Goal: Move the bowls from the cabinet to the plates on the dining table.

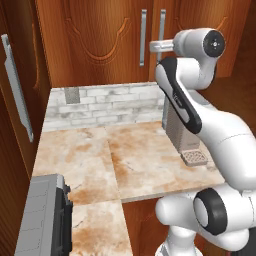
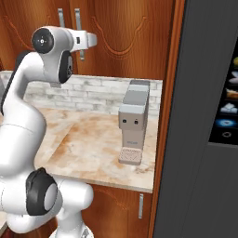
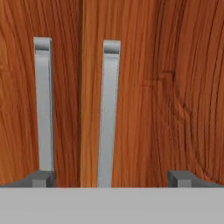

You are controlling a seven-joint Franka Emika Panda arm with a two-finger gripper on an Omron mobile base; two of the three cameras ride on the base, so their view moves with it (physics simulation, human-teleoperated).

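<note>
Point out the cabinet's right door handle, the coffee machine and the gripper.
right door handle (image 3: 108, 113), hand view, mid bar
coffee machine (image 2: 134, 122), right base view, front face
gripper (image 3: 111, 178), hand view, between the open fingers

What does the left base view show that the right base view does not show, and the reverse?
The left base view alone shows a grey appliance at the lower left and a long handle on the tall wooden panel at the left. The right base view alone shows a dark tall unit with small pictures on its side. Both share the closed cabinet with its two silver handles, the white brick wall, the marble counter, the coffee machine and the end effector near the handles.
</note>
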